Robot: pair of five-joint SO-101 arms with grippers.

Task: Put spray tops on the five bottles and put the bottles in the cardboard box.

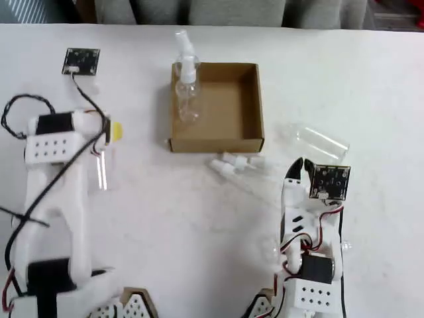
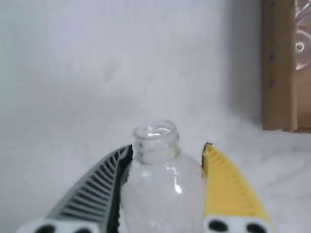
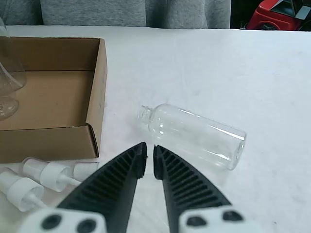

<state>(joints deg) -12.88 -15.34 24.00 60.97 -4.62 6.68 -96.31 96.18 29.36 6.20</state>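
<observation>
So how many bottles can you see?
4. Two bottles stand capped in a corner of the cardboard box, one lies open on the table beside it, one sits between the left gripper's fingers. A fifth may be hidden.

Bright, even light washes the table (image 1: 371,79) nearly white. The box (image 2: 277,63) casts a soft shadow; glints mark the bottle (image 3: 194,136).
</observation>
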